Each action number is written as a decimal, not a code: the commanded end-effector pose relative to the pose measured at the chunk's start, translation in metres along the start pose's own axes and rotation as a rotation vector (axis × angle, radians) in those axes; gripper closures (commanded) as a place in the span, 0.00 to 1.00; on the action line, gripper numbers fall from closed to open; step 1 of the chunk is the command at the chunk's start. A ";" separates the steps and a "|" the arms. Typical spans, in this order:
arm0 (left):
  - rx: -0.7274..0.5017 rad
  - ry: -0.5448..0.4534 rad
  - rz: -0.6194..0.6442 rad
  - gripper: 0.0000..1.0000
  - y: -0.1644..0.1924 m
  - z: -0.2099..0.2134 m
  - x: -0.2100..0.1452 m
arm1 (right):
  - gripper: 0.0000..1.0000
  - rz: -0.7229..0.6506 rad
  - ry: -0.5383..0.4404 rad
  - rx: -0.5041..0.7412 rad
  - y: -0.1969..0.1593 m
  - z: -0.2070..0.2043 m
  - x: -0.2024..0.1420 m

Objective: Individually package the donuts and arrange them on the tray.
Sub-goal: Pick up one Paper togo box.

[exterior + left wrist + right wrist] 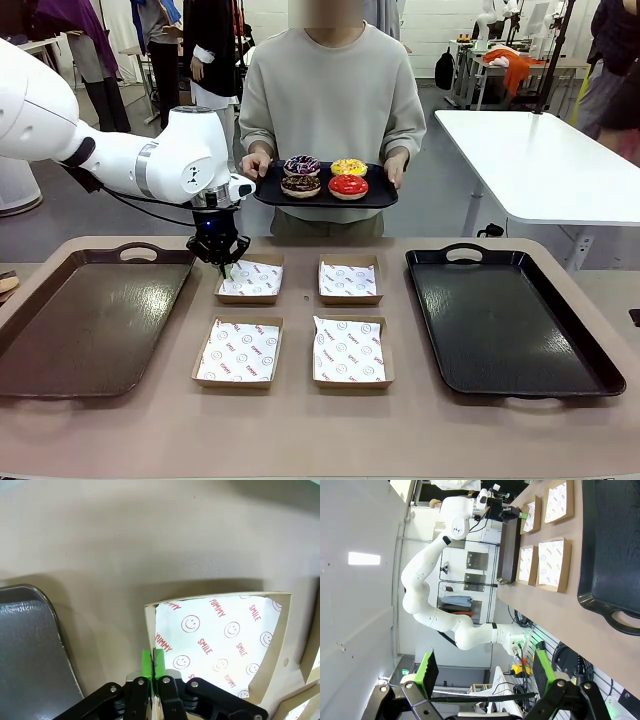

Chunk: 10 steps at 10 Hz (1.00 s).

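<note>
Several donuts lie on a small black serving tray (268,195) that a person holds with both hands beyond the table's far edge: a purple sprinkled donut (302,165), a yellow one (349,166), a chocolate one (300,185) and a red one (348,186). My left gripper (225,264) points down at the far-left cardboard box (250,279). In the left wrist view its green pads (146,663) are pinched shut on that box's side wall (149,625). My right gripper (485,672) stands open in the air with nothing between its fingers.
Three more paper-lined boxes (349,279) (238,351) (349,351) sit mid-table. A brown tray (90,320) lies at the left and a large black tray (510,320) at the right. A white table (540,160) stands behind at the right.
</note>
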State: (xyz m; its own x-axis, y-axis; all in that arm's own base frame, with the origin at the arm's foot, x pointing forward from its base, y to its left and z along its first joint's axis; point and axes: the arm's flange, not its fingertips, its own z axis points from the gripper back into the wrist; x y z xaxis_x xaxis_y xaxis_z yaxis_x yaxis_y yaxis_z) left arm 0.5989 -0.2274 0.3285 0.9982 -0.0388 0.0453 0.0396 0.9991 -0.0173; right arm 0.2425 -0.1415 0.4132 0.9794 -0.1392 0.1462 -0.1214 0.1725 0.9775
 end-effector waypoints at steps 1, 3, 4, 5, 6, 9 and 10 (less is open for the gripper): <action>-0.013 -0.013 0.031 1.00 0.001 0.004 -0.002 | 0.00 0.007 -0.001 0.011 0.000 0.001 0.000; -0.025 -0.025 0.037 1.00 0.002 0.009 -0.010 | 0.00 0.007 -0.001 0.011 0.000 0.001 0.000; -0.023 0.022 0.046 1.00 0.003 0.015 -0.019 | 0.00 0.007 -0.001 0.011 0.000 0.001 0.000; -0.026 0.049 0.043 1.00 0.004 0.031 -0.030 | 0.00 0.007 -0.001 0.011 0.000 0.001 0.000; -0.003 0.069 0.053 1.00 0.003 0.053 -0.042 | 0.00 0.007 -0.001 0.011 0.000 0.001 0.000; -0.007 0.020 0.038 1.00 -0.001 0.134 -0.079 | 0.00 0.007 -0.001 0.011 0.000 0.001 0.000; -0.020 -0.007 0.031 1.00 -0.003 0.152 -0.087 | 0.00 0.007 -0.001 0.011 0.000 0.001 0.000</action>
State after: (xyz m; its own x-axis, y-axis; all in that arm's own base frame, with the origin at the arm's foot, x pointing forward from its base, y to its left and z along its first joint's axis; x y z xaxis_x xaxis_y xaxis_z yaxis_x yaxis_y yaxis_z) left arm 0.5163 -0.2240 0.4727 0.9991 -0.0284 0.0310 0.0292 0.9993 -0.0251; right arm 0.2426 -0.1413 0.4130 0.9797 -0.1384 0.1453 -0.1206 0.1724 0.9776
